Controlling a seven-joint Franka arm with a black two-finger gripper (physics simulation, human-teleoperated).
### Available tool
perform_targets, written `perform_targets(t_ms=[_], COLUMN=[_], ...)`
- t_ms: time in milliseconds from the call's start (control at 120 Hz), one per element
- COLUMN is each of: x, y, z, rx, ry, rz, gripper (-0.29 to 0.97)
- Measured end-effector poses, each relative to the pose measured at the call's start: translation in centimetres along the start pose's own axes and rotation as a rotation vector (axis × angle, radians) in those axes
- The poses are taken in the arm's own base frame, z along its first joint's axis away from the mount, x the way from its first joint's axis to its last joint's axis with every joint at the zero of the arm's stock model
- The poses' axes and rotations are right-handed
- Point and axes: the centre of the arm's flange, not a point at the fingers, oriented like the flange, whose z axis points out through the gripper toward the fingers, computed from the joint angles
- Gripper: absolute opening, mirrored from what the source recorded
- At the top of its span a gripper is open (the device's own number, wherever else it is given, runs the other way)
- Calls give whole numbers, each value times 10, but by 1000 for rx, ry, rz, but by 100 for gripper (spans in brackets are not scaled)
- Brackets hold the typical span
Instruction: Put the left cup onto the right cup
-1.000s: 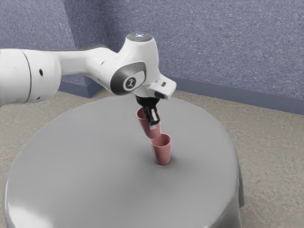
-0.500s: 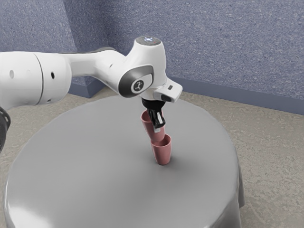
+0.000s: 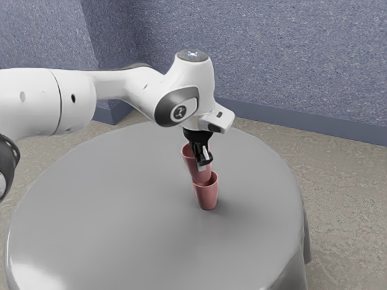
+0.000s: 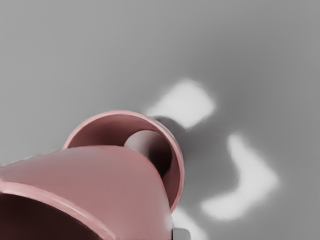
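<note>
Two pink cups are on view. One pink cup (image 3: pixel 207 192) stands upright on the round grey table (image 3: pixel 109 205), near its middle. The other pink cup (image 3: pixel 191 162) hangs tilted in my gripper (image 3: pixel 202 158), which is shut on its rim; its base dips into the mouth of the standing cup. In the wrist view the held cup (image 4: pixel 85 190) looms large under my hand and overlaps the open mouth of the standing cup (image 4: pixel 162 140).
The grey table has wide bare surface all around the cups, with its edge (image 3: pixel 299 229) dropping off at the exterior view's right. A blue wall (image 3: pixel 290 54) and beige floor (image 3: pixel 344 181) lie beyond.
My hand has carried the held cup toward the exterior view's right and lowered it, so its base went from above and beside the standing cup into that cup's mouth.
</note>
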Motion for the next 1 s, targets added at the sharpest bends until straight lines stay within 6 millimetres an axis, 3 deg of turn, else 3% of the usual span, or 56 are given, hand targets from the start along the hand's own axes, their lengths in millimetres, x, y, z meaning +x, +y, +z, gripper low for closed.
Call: perform_targets(t_ms=[1000], x=[7], y=[9], z=[23], rx=[-11], ry=[-21], rz=[-10], gripper=[-11])
